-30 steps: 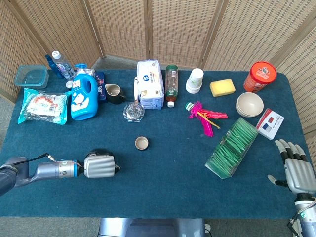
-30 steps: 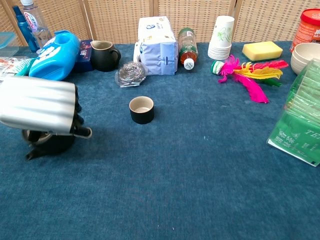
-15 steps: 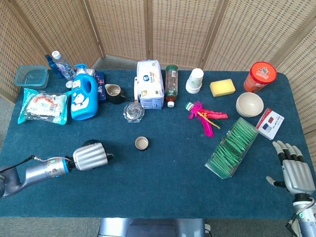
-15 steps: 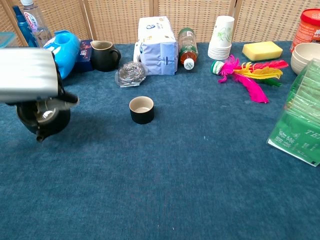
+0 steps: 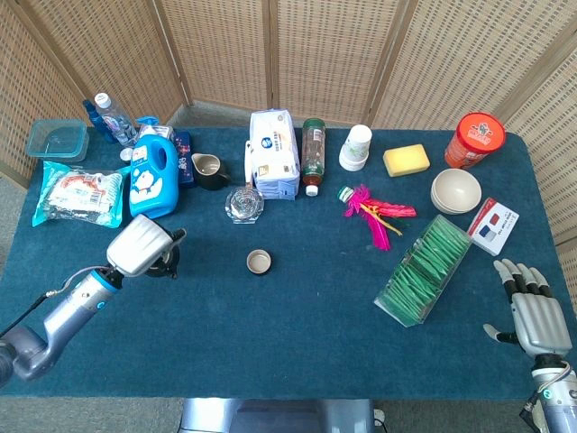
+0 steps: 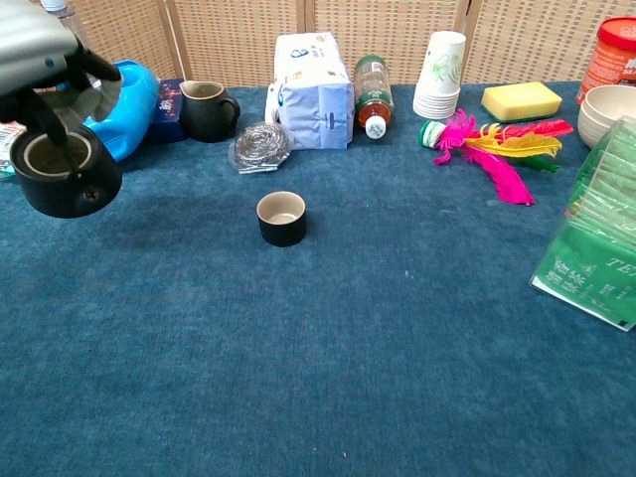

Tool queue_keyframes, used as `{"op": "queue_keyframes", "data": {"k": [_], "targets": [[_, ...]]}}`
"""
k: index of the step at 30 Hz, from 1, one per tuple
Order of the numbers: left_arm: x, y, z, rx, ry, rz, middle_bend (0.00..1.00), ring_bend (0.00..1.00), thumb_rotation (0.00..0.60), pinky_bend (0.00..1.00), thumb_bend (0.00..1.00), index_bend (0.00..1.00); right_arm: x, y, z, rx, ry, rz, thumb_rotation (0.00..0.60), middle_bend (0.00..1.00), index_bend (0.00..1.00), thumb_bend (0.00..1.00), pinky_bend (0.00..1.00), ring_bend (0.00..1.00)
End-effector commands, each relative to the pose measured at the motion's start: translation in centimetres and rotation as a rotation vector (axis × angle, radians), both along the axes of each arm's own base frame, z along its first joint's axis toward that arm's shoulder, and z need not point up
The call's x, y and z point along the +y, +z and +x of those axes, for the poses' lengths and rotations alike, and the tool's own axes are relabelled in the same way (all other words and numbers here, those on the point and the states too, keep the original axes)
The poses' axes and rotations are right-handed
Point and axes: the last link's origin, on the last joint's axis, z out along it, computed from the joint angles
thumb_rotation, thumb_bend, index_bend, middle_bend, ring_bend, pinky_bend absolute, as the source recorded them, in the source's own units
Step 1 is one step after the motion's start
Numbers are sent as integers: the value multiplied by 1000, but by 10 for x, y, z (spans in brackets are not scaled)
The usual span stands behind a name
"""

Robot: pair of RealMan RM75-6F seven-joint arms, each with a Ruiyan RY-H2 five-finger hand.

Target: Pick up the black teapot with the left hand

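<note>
My left hand (image 5: 139, 245) (image 6: 40, 42) grips the black teapot (image 6: 62, 169) from above and holds it in the air over the left part of the blue table (image 5: 297, 307). In the chest view the pot hangs tilted under the silver hand, its open mouth facing the camera. The head view shows only a dark edge of the teapot (image 5: 166, 263) beside the hand. My right hand (image 5: 534, 311) hovers open near the table's front right corner, holding nothing; the chest view does not show it.
A small black cup (image 5: 259, 262) (image 6: 281, 218) stands mid-table. Behind the left hand are a blue detergent bottle (image 5: 152, 176), a dark pitcher (image 6: 206, 109), a steel scourer (image 6: 260, 146) and a tissue pack (image 5: 274, 153). A green tea box (image 5: 424, 269) and feathers (image 5: 374, 213) lie to the right.
My left hand has lifted the teapot off the table and carried it up and away from the front edge; the pot has tilted. The right hand has barely shifted.
</note>
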Motion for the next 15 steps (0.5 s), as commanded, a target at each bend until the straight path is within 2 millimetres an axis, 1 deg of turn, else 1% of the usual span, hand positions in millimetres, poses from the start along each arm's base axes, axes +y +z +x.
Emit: {"op": "queue_keyframes", "data": {"k": [1, 5, 6, 7, 9, 15], "targets": [[3, -9, 0, -145, 155, -27, 920, 980, 600, 1000, 755, 776, 0, -1, 0, 0, -1, 3, 600, 0, 0, 0, 0, 0], [10, -17, 3, -236, 265, -20, 920, 980, 600, 1000, 756, 776, 0, -2, 0, 2, -3, 8, 600, 0, 0, 0, 0, 0], [11, -21, 6, -305, 314, -21, 920, 980, 600, 1000, 756, 776, 0, -1, 0, 3, -5, 8, 600, 0, 0, 0, 0, 0], [12, -23, 9, -332, 335, -21, 920, 980, 600, 1000, 756, 776, 0, -1, 0, 3, -5, 9, 600, 0, 0, 0, 0, 0], [13, -26, 13, -361, 356, -26, 920, 980, 600, 1000, 756, 776, 0, -2, 0, 2, -7, 11, 600, 0, 0, 0, 0, 0], [12, -31, 18, -375, 355, -20, 920, 980, 600, 1000, 756, 776, 0, -1, 0, 0, -10, 13, 600, 0, 0, 0, 0, 0]]}}
